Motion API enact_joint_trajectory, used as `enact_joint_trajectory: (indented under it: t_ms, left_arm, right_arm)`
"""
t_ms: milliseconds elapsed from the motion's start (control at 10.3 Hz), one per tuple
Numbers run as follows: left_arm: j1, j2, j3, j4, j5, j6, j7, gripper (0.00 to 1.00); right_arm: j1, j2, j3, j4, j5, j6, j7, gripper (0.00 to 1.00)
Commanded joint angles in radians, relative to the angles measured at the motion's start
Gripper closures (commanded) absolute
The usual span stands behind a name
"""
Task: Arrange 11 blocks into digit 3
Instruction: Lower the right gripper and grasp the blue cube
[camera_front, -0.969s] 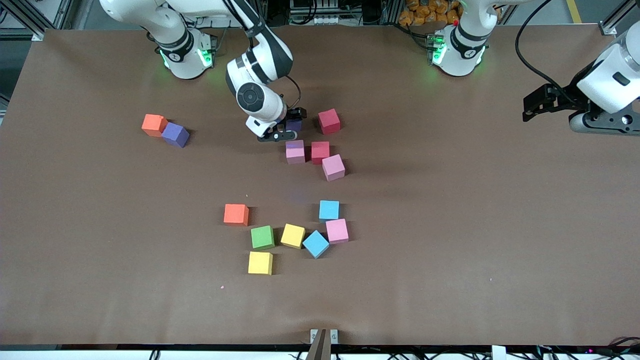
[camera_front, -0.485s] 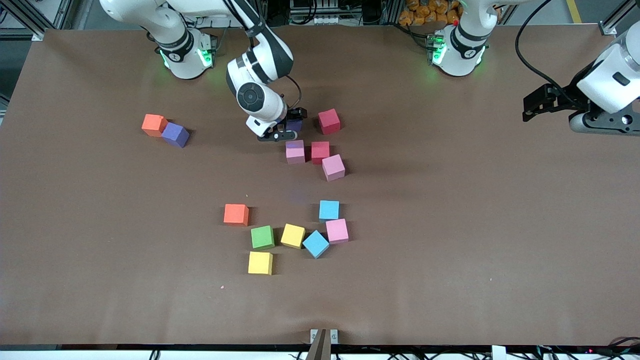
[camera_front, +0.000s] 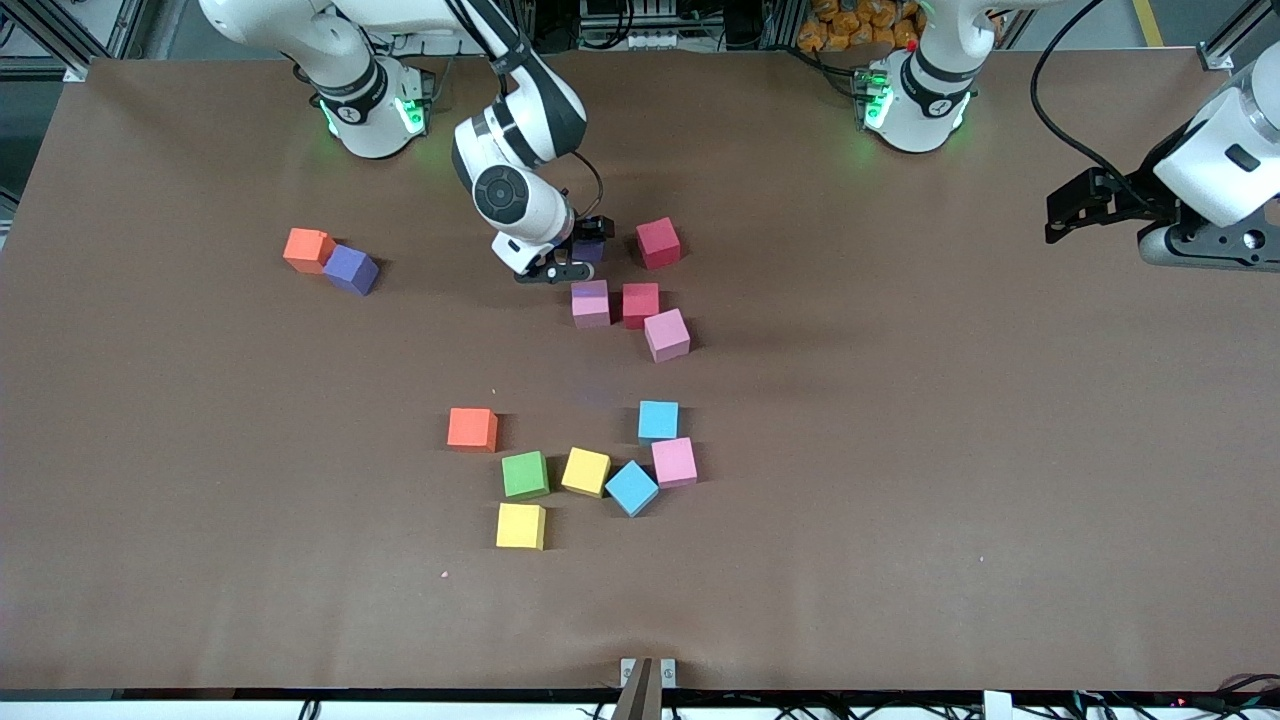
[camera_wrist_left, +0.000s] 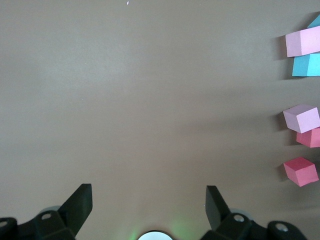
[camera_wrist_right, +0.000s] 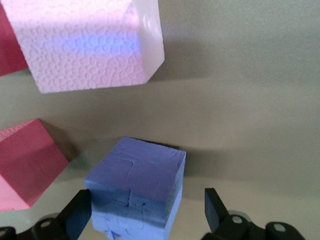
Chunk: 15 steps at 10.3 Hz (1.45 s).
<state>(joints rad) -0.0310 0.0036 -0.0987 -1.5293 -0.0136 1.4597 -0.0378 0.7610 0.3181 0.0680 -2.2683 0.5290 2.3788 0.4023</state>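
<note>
I see a brown table (camera_front: 900, 480), orange objects (camera_front: 860, 25) heaped past its edge between the bases, a small metal bracket (camera_front: 647, 672) on its near edge

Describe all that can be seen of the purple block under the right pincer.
The purple block is a small matte cube that looks like foam, with faint creases on its top face. It sits flat on the brown table, between the open fingers of the right pincer, which stand at its two sides; no clear contact shows. In the front view the pincer hides most of it. It lies beside a red block and farther from the front camera than a pale pink block, touching neither.
</note>
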Motion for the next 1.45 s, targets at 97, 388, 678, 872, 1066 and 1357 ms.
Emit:
enact_joint_trajectory:
  t_ms: [97, 388, 678, 872, 1066, 1357]
  left_arm:
    - [0.002, 0.003, -0.001, 0.012, -0.002, -0.019, 0.01, 0.0]
    - [0.002, 0.003, -0.001, 0.012, -0.002, -0.019, 0.01, 0.0]
    - [0.002, 0.001, -0.001, 0.012, -0.002, -0.019, 0.012, 0.0]
    - [0.002, 0.003, -0.001, 0.012, -0.002, -0.019, 0.012, 0.0]
    - [0.002, 0.003, -0.001, 0.012, -0.002, -0.019, 0.013, 0.0]
    - [0.002, 0.003, -0.001, 0.012, -0.002, -0.019, 0.012, 0.0]
  right_arm:
    - [-0.002, -0.022, -0.014, 0.016, 0.022, -0.045, 0.009, 0.0]
    - [0.0, -0.011, -0.013, 0.016, 0.023, -0.04, 0.054, 0.0]
    - [0.006, -0.005, -0.013, 0.009, 0.022, -0.027, 0.275, 0.0]
    - [0.032, 0.016, -0.013, 0.003, 0.022, 0.002, 0.285, 0.0]
    - [0.054, 0.032, -0.013, 0.001, 0.022, 0.031, 0.296, 0.0]
    - [0.052, 0.038, -0.013, 0.001, 0.022, 0.031, 0.303, 0.53]
